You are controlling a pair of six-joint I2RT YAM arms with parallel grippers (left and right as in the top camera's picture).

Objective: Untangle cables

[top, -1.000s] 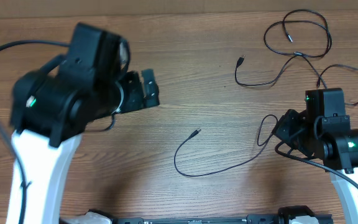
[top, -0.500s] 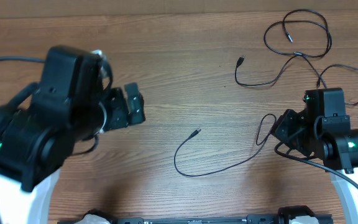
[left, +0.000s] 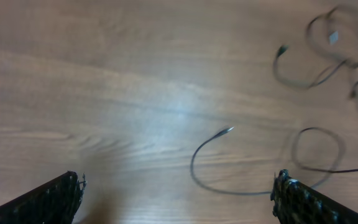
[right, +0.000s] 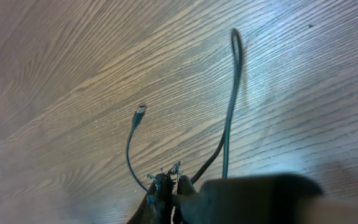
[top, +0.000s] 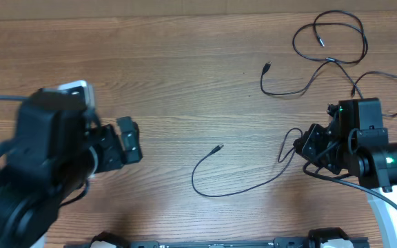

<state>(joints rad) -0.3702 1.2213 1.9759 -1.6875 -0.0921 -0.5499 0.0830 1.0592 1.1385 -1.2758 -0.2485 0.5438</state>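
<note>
Looking down from overhead, the wooden table (top: 171, 76) carries the cables in two groups. The far cables (top: 331, 60) lie in loose loops at the far right, one small plug pointing toward the far side, well apart from the left arm but running in under the right one. The near cable (top: 216, 194) lies right of the middle. Its plug end (top: 218, 147) points toward the far right. The cord sweeps in a shallow curve toward the near side, then runs right and rises into a small loop just beside the right gripper (top: 300, 146). That gripper's jaws are closed together, and the loop's cord meets them at the tips. The left gripper (top: 130, 141) hangs at the left, blurred, its jaws spread wide with nothing between them, well apart from every cord.

From the left wrist, the two dark fingers (left: 51, 198) stand at the lower corners, spread nearly as wide as the frame, with bare wood between them. The near cable (left: 193, 167) lies beyond them to the right, its plug end (left: 229, 129) pointing toward the far side. The far cables (left: 300, 85) are a blurred tangle at the upper right.

From the right wrist, the right gripper (right: 168, 185) is pinched tight on the near cable (right: 229, 106). One strand runs from the tips in a short curve to the plug end (right: 141, 110) resting on the wood. Another rises as a narrow loop toward the far edge.
</note>
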